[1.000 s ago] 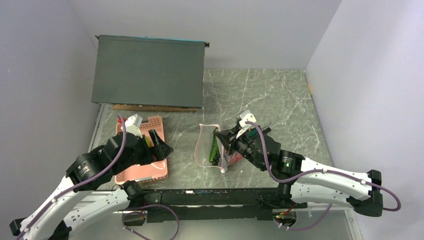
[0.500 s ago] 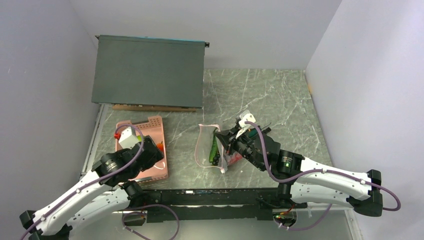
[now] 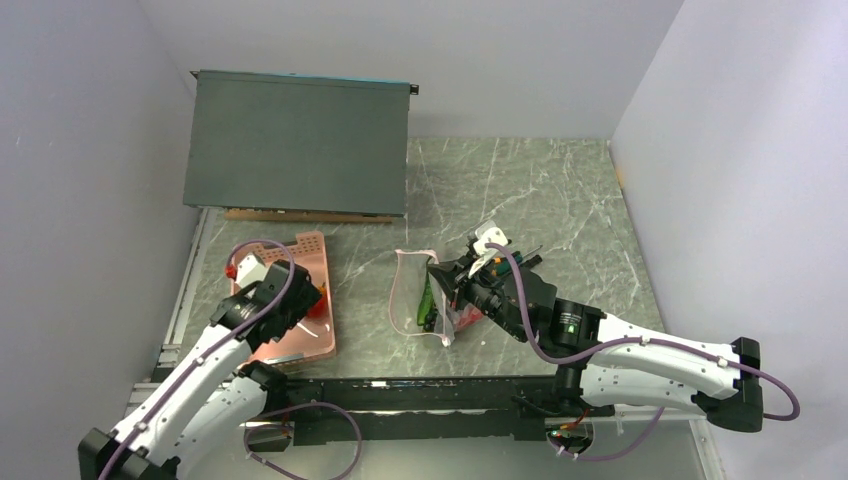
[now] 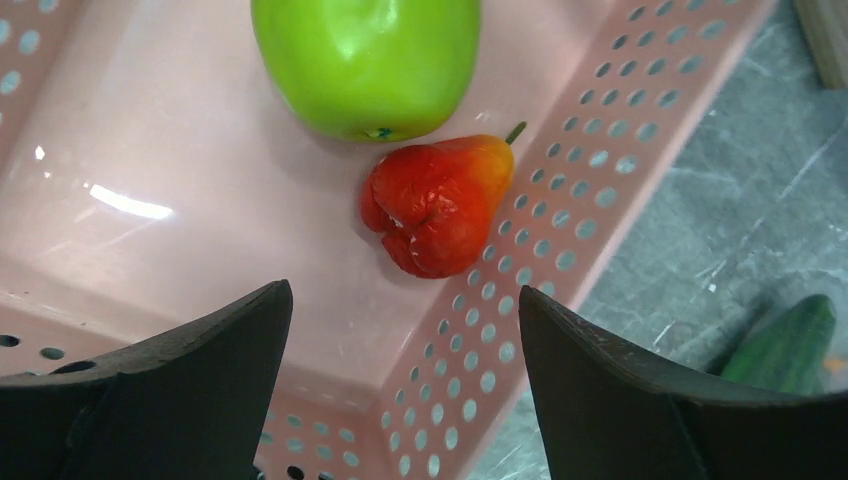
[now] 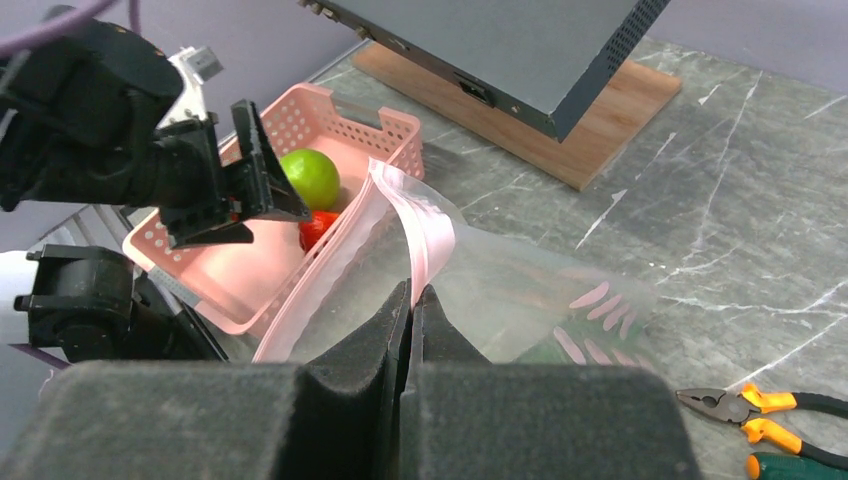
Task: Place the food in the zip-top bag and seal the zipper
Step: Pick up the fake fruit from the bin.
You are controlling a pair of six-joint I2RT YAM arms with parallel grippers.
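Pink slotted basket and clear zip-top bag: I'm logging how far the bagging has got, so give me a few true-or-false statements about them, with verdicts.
1. The green apple lies in the pink slotted basket. True.
2. The red-orange fruit is inside the clear zip-top bag. False: it lies in the basket beside the apple.
3. The left gripper is shut on the apple. False: it is open and empty, above the basket.
4. The right gripper is shut on the bag's mouth edge. True.
5. The long green pods are inside the bag. True.
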